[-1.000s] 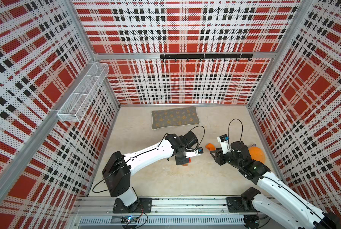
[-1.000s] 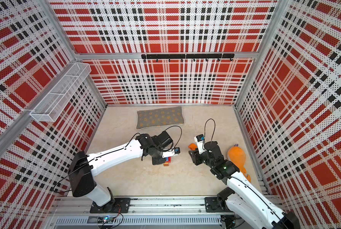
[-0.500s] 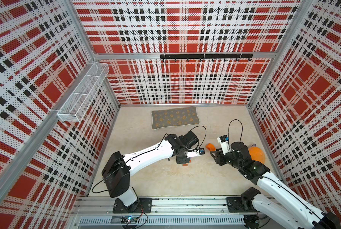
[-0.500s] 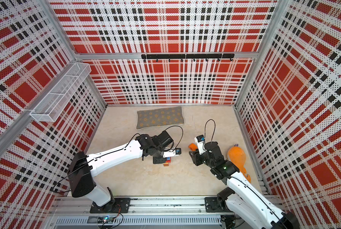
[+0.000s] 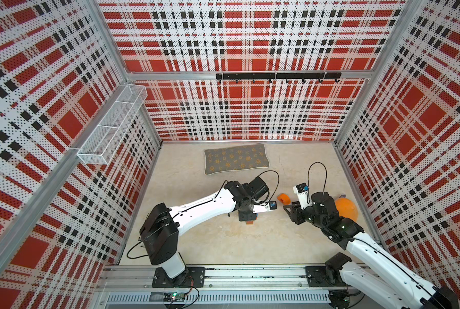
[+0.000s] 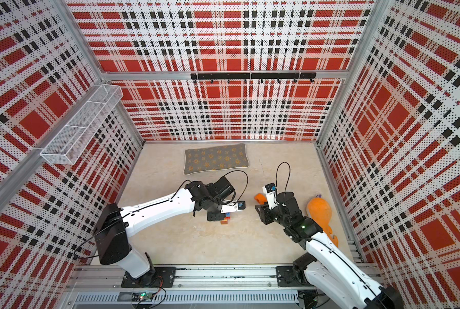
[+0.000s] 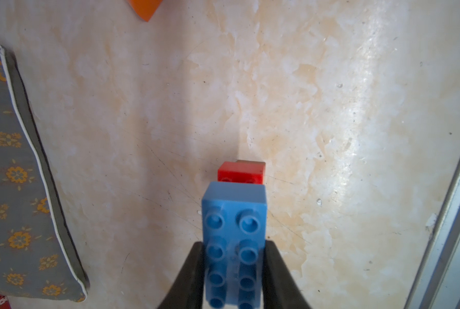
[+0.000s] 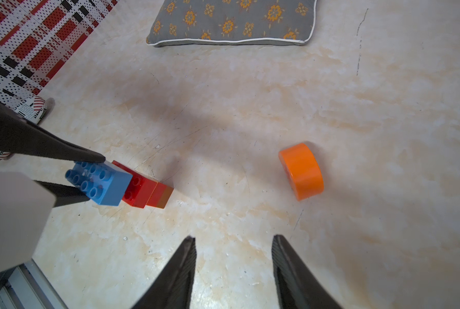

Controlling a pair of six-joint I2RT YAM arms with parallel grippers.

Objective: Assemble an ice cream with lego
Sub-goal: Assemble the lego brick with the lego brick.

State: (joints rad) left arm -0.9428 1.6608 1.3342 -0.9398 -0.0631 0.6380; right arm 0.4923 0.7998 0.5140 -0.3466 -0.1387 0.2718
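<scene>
My left gripper [image 7: 234, 244] is shut on a blue studded brick [image 7: 234, 214], studs facing the wrist camera. Below the blue brick sit a red brick [image 8: 138, 191] and a small brown-orange one [image 8: 160, 198], whose lower end seems to rest on the floor. In both top views this stack [image 5: 250, 221] [image 6: 225, 220] shows just under the left wrist. The orange dome brick [image 8: 302, 171] [image 5: 283, 198] lies alone on its side, between the two arms. My right gripper [image 8: 234, 240] [image 5: 290, 211] hangs open and empty, a short way from the dome.
A grey flowered cushion [image 5: 235, 159] lies at the back of the floor. A big plain orange round object [image 5: 345, 208] sits by the right wall behind the right arm. A striped printed thing lies near the left arm. A wire basket [image 5: 113, 125] hangs on the left wall.
The left gripper has edged slightly to the right. The right arm and the orange dome have stayed put.
</scene>
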